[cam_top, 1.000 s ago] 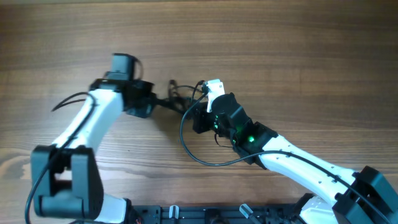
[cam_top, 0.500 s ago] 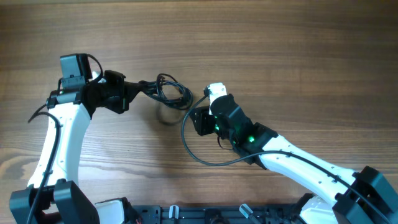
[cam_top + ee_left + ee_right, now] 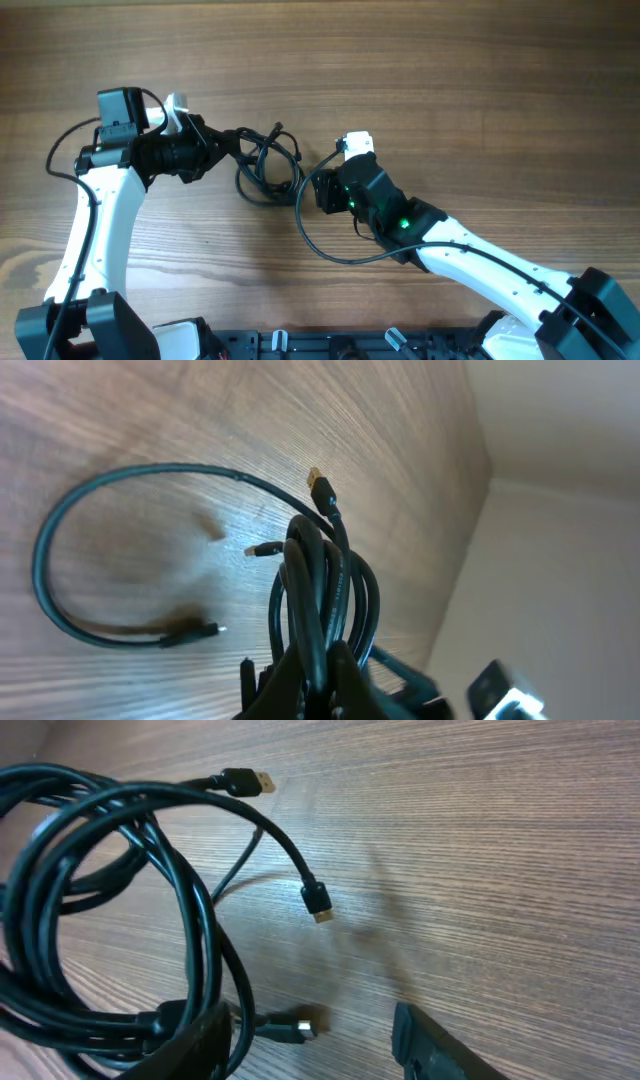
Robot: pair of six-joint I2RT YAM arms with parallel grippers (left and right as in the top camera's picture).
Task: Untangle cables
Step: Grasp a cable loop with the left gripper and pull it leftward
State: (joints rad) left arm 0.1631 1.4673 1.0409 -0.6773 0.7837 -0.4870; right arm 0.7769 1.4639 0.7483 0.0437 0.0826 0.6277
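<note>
The cables [image 3: 265,160] form one bunch of thin black loops at mid-table, between the two arms, held up above the wooden table [image 3: 450,80].

Left gripper [image 3: 213,145]: clamped tight on one side of the bunch. In the left wrist view its fingers [image 3: 345,680] pinch several strands together, and the cables [image 3: 320,580] rise from the grip in stacked loops. One strand sweeps out in a wide arc above the wood and ends in a small plug [image 3: 200,630].

Right gripper [image 3: 314,190]: just beside the bunch on the opposite side. In the right wrist view its fingers [image 3: 425,1040] stand apart with bare wood between them and nothing held. The cables [image 3: 100,870] lie coiled against the left fingertip, and a gold-tipped plug [image 3: 318,903] hangs free off one strand.
</note>
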